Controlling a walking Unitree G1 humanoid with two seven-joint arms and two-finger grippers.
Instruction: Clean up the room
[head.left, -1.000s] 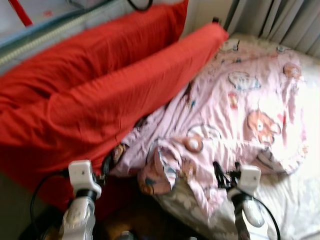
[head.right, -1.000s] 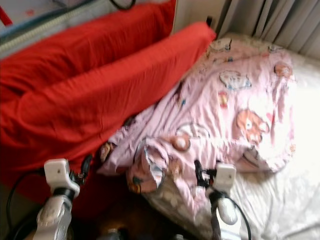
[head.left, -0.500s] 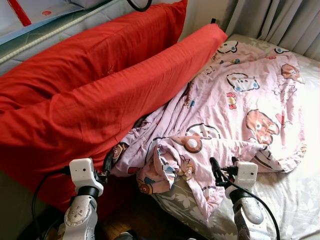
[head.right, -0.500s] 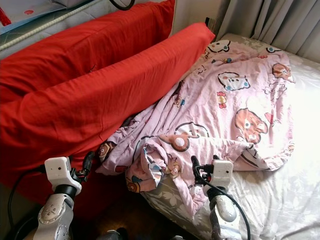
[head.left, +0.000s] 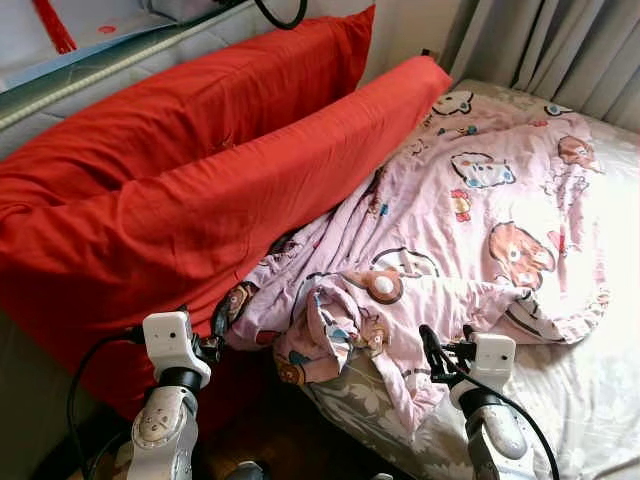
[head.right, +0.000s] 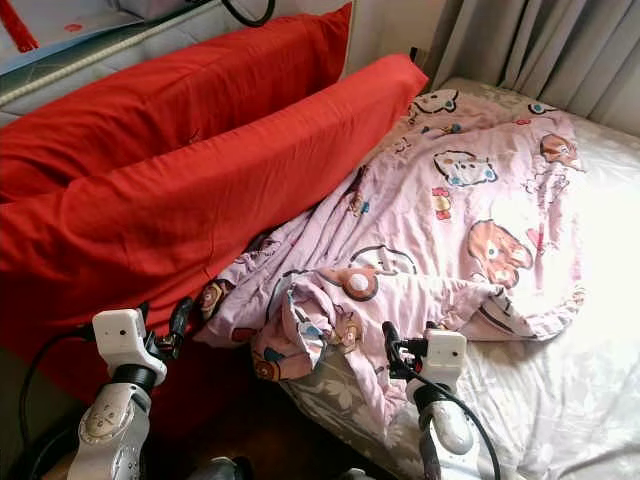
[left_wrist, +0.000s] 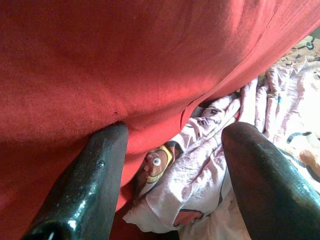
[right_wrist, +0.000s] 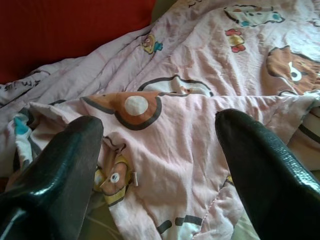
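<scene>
Left eye view: a pink quilt (head.left: 470, 230) printed with cartoon animals is seen crumpled across the bed (head.left: 590, 400), bunched at the bed's near left edge and hanging partly over it. Two long red pillows (head.left: 200, 190) are stacked along the bed's left edge, the quilt tucked against the lower one. Grey curtains (head.left: 560, 45) are noted past the far right corner. The left gripper (head.left: 215, 325) is held low beside the lower pillow; the right gripper (head.left: 435, 355) is held just over the quilt's hanging corner.

Left wrist view: the left gripper's fingers (left_wrist: 85, 195) are seen spread apart, nothing grasped, with red pillow fabric and a quilt fold between them.

Right wrist view: the right gripper's fingers (right_wrist: 265, 175) are likewise parted and unloaded, with quilt framed between them.
</scene>
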